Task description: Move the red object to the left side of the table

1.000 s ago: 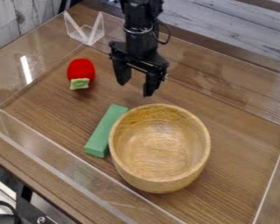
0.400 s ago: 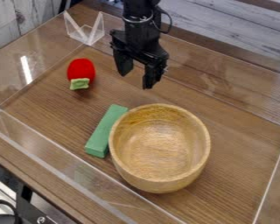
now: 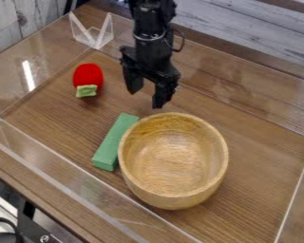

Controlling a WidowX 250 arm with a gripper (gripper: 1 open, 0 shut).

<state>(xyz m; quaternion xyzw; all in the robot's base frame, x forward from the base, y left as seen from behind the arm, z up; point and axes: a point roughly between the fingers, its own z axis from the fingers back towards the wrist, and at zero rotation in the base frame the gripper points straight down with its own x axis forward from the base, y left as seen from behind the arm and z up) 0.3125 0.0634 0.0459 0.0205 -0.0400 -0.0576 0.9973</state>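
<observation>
The red object (image 3: 87,78), a small rounded strawberry-like toy with a light green end, lies on the brown wood-grain table (image 3: 231,100) at the left. My black gripper (image 3: 149,87) hangs open to the right of it, fingers pointing down with nothing between them. A gap of bare tabletop separates the gripper from the toy.
A flat green block (image 3: 115,140) lies in front of the gripper, touching a large wooden bowl (image 3: 174,158) at the front centre. Clear acrylic walls (image 3: 34,52) border the tabletop, and a clear folded stand (image 3: 91,30) sits at the back left.
The gripper lifted slightly, then came back down and shifted a little left toward the red toy. It stayed open. The toy, block and bowl have not moved.
</observation>
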